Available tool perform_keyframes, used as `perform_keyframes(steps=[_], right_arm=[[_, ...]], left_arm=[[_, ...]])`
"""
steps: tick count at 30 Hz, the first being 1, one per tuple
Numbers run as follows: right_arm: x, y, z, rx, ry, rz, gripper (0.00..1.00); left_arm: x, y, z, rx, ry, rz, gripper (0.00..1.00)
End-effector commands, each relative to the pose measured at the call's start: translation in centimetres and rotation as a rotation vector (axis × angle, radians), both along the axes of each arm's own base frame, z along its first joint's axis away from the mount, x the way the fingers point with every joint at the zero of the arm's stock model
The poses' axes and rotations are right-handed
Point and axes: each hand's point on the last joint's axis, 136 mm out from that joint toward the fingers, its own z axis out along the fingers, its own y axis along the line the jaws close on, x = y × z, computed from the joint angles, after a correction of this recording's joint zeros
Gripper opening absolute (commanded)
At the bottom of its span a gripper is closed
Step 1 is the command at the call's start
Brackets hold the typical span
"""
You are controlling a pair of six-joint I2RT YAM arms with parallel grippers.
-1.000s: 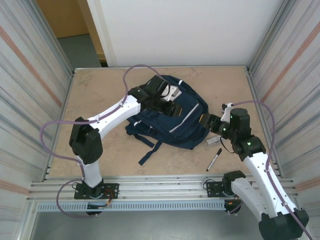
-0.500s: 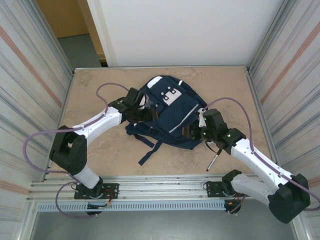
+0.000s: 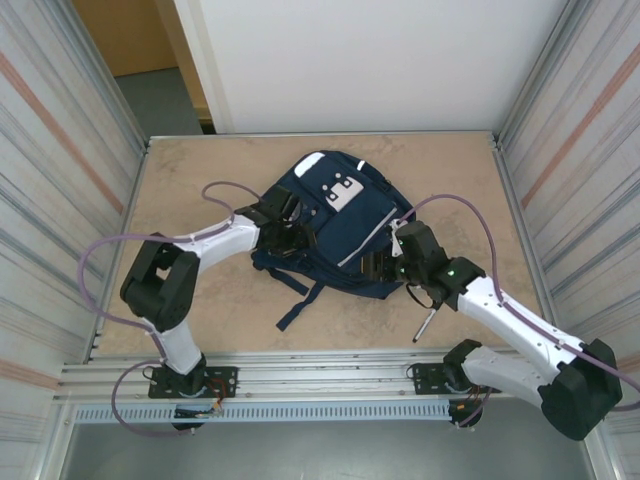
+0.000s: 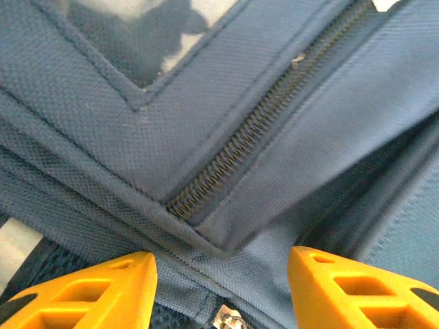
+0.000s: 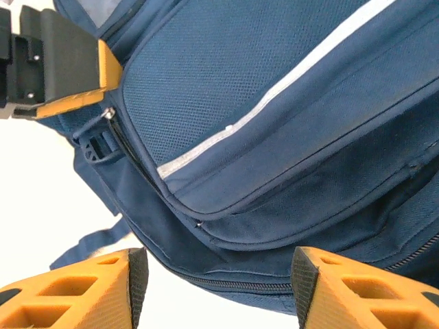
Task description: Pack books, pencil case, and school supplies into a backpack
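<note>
The navy backpack point(image 3: 345, 215) lies flat in the middle of the table, front pockets up. My left gripper point(image 3: 288, 238) is open at its left side, pressed close to the fabric point(image 4: 309, 123); a small metal zipper pull point(image 4: 230, 319) sits between its orange fingers point(image 4: 103, 291). At the bag's lower right edge my right gripper point(image 3: 375, 266) is also open, and the bag's zipped bottom seam point(image 5: 274, 284) lies between its fingers without being clamped. A black marker point(image 3: 427, 322) lies on the table near the right arm. The books and the pencil case are out of view.
A loose dark strap point(image 3: 300, 305) trails from the backpack toward the near edge. Ribbed metal walls point(image 3: 60, 200) close in both sides of the table point(image 3: 200, 170). The left gripper's finger point(image 5: 112, 65) shows beside a zipper pull point(image 5: 108, 113) in the right wrist view.
The left gripper came off the backpack's top down to its left side. The right arm swung left from beside the bag to its lower right edge. Both stayed open.
</note>
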Motion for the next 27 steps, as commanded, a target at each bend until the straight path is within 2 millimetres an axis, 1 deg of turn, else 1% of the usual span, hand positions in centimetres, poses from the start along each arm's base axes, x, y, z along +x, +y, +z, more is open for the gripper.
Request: perform_keyframes(steps=[1, 4, 9, 11, 15, 17, 18, 20, 21, 22, 25, 26, 27], right_arm=[[0.5, 0.4, 0.5, -0.012, -0.021, 0.001, 0.59], [0.5, 0.4, 0.4, -0.038, -0.022, 0.01, 0.59], [0.7, 0.5, 0.4, -0.053, -0.028, 0.018, 0.59], [0.8, 0.7, 0.6, -0.054, -0.026, 0.026, 0.59], [1.0, 1.1, 1.0, -0.053, -0.026, 0.035, 0.59], [1.0, 1.3, 1.1, -0.048, -0.03, 0.038, 0.59], [1.0, 1.5, 1.1, -0.044, -0.032, 0.042, 0.59], [0.9, 1.9, 1.2, -0.04, -0.029, 0.048, 0.59], [0.8, 2.0, 1.1, -0.042, -0.025, 0.051, 0.59], [0.7, 2.2, 1.1, -0.048, -0.022, 0.056, 0.59], [0.5, 2.6, 1.2, -0.067, -0.026, 0.067, 0.59], [0.4, 2.6, 1.2, -0.073, -0.028, 0.07, 0.59], [0.3, 2.7, 1.2, -0.074, -0.029, 0.072, 0.59]], left_arm=[[0.6, 0.2, -0.5, 0.036, -0.001, 0.115, 0.54], [-0.3, 1.3, -0.4, 0.115, -0.01, 0.189, 0.54], [-1.6, 2.5, -2.3, 0.157, 0.081, 0.289, 0.53], [-2.1, 2.8, -2.5, 0.181, 0.089, 0.31, 0.53], [-3.3, 3.9, -1.0, 0.257, 0.009, 0.403, 0.52], [-3.6, 4.2, -1.0, 0.269, 0.02, 0.428, 0.48], [-3.6, 4.4, -1.2, 0.277, 0.035, 0.438, 0.44], [-3.6, 4.6, -1.8, 0.295, 0.06, 0.444, 0.4], [-3.6, 4.6, -2.2, 0.299, 0.075, 0.443, 0.36], [-3.4, 4.5, -2.4, 0.294, 0.083, 0.441, 0.29], [-2.8, 4.4, -2.4, 0.289, 0.077, 0.424, 0.03], [-2.6, 4.4, -2.2, 0.288, 0.069, 0.422, 0.0], [-2.4, 4.4, -1.7, 0.282, 0.059, 0.422, 0.0]])
